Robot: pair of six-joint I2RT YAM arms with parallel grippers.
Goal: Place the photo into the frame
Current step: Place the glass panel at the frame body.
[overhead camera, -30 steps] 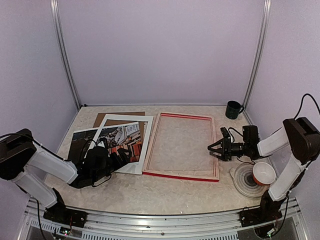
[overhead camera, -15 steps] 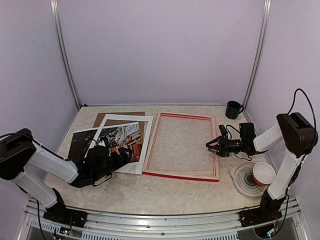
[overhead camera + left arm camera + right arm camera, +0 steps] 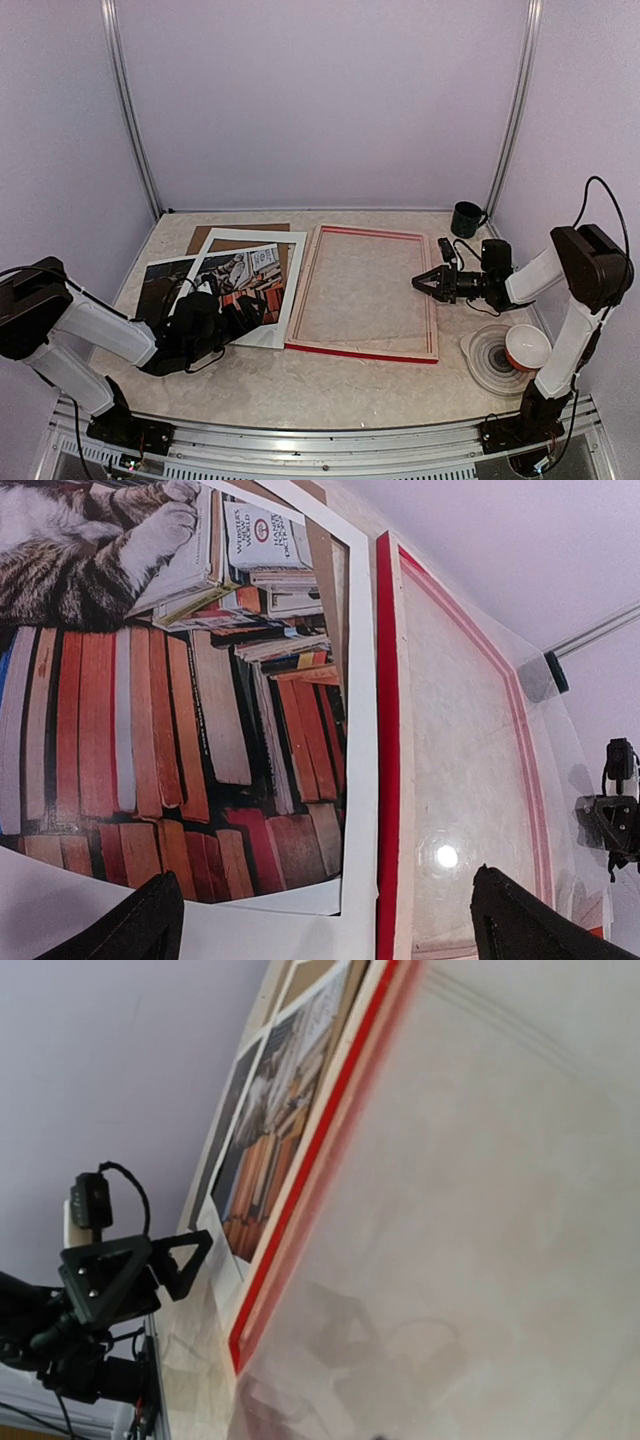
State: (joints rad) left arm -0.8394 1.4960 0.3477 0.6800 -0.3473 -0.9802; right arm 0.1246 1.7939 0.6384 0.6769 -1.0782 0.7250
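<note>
Photo (image 3: 150,720), most of its book titles too small to read, lies left of centre on the tabletop (image 3: 330,385) beside the frame (image 3: 360,351); left gripper (image 3: 330,925) jaws gape wide and empty, while right gripper (image 3: 424,283) jaws, at the frame's right rail, cannot be made out.

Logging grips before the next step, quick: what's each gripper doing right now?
Left gripper: open, empty, over the rectangular cat-and-books paper print.
Right gripper: jaws narrowed beside the red rectangular wooden picture frame, at its right rail; a grip cannot be told.

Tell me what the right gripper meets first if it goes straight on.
Probably the frame: the right gripper points left, low over its right rail, aimed across the inside toward the far rail. Height unclear.
</note>
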